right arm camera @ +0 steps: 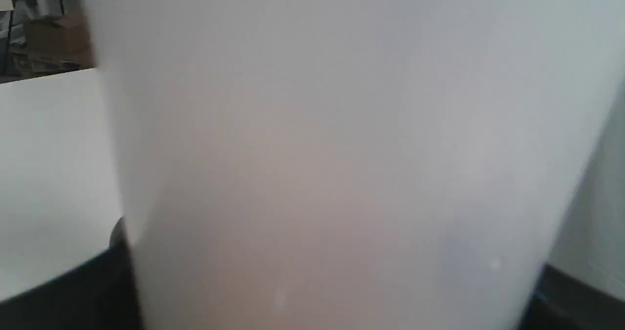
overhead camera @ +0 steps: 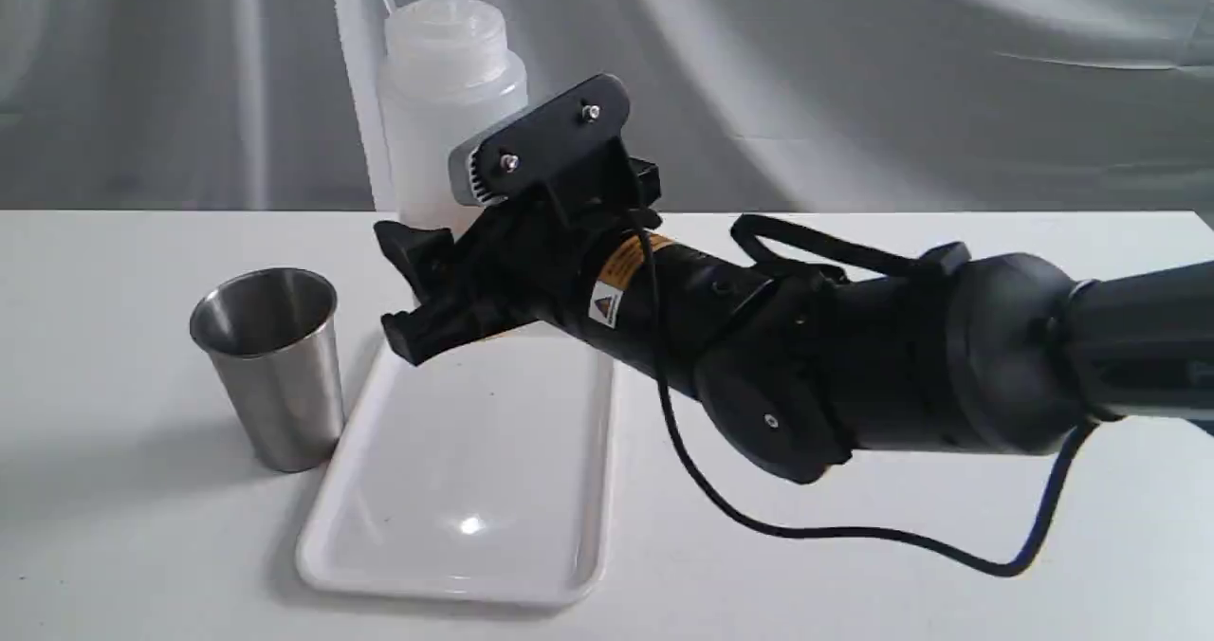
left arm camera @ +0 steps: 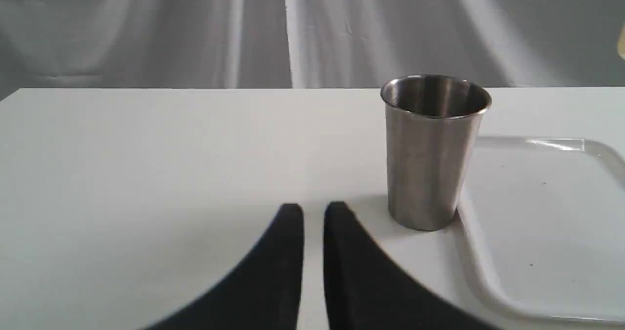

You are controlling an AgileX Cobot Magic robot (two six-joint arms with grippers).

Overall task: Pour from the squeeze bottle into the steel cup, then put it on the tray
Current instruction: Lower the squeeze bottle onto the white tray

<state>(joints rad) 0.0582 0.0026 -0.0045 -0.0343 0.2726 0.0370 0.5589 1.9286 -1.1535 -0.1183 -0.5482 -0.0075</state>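
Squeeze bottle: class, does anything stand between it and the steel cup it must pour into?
Nothing visible does. The squeeze bottle, with the right gripper around it, is held upright in the air near the far end of the tray; the steel cup stands on the table beside the tray, and only bare table and tray corner lie between them.

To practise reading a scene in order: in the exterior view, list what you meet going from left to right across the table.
steel cup → squeeze bottle → right arm's rounded joint. The tray is left out: sideways it overlaps both cup and bottle.
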